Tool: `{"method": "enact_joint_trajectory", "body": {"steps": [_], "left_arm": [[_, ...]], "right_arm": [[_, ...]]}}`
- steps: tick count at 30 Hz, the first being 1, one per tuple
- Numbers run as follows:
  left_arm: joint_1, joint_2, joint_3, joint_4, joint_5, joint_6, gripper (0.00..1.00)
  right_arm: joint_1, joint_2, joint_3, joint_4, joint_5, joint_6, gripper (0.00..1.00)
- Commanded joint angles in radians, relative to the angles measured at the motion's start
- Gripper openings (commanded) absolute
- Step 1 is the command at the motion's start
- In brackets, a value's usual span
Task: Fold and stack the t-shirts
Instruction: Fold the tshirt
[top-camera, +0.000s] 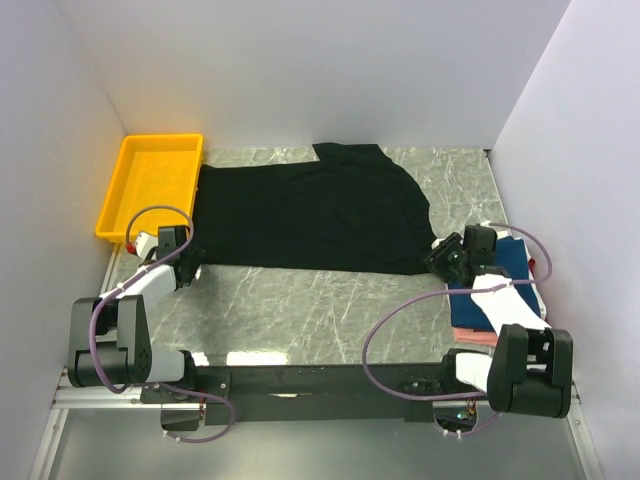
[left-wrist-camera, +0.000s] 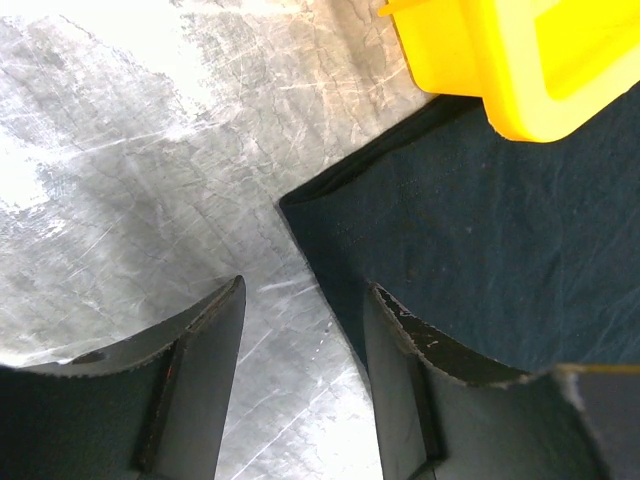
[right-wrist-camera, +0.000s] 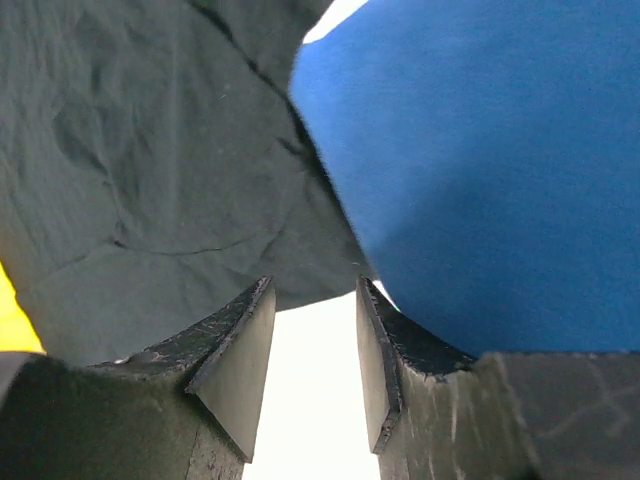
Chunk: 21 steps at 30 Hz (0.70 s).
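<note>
A large black t-shirt (top-camera: 310, 215) lies folded in half lengthwise on the marble table. My left gripper (top-camera: 189, 268) sits low at its near left corner. In the left wrist view that gripper (left-wrist-camera: 306, 285) is open: bare table shows between the fingers, and the right finger (left-wrist-camera: 400, 350) is over the shirt's edge (left-wrist-camera: 470, 250). My right gripper (top-camera: 438, 262) is at the shirt's near right corner. It is open too (right-wrist-camera: 315, 290), with only bright table in the gap, black cloth (right-wrist-camera: 150, 150) ahead on the left and a folded navy blue t-shirt (right-wrist-camera: 480, 160) on the right.
A yellow tray (top-camera: 128, 205) stands at the back left, touching the shirt's left edge (left-wrist-camera: 520, 90). The navy shirt (top-camera: 516, 262) tops a stack at the right edge, over a white one (top-camera: 527, 297) and a pink/red one (top-camera: 468, 335). White walls enclose the table.
</note>
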<state>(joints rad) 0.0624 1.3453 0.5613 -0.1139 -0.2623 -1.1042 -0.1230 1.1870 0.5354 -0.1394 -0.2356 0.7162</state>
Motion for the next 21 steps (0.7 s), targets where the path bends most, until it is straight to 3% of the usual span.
{"method": "enact_joint_trajectory", "body": {"steps": [1,6,16,21], "left_arm": [[0.007,0.003,0.017,0.013,-0.038,0.021,0.56],[0.007,-0.001,0.028,0.003,-0.035,0.029,0.55],[0.007,-0.04,0.006,0.022,-0.012,0.033,0.55],[0.007,-0.035,-0.001,0.031,-0.006,0.029,0.55]], "right_arm": [[-0.03,-0.032,-0.023,0.0,0.076,-0.014,0.45],[-0.082,0.029,-0.008,-0.029,0.136,-0.015,0.45],[-0.119,-0.053,0.005,-0.086,0.266,-0.014,0.44],[-0.09,-0.066,0.012,-0.063,0.171,-0.026,0.44]]}}
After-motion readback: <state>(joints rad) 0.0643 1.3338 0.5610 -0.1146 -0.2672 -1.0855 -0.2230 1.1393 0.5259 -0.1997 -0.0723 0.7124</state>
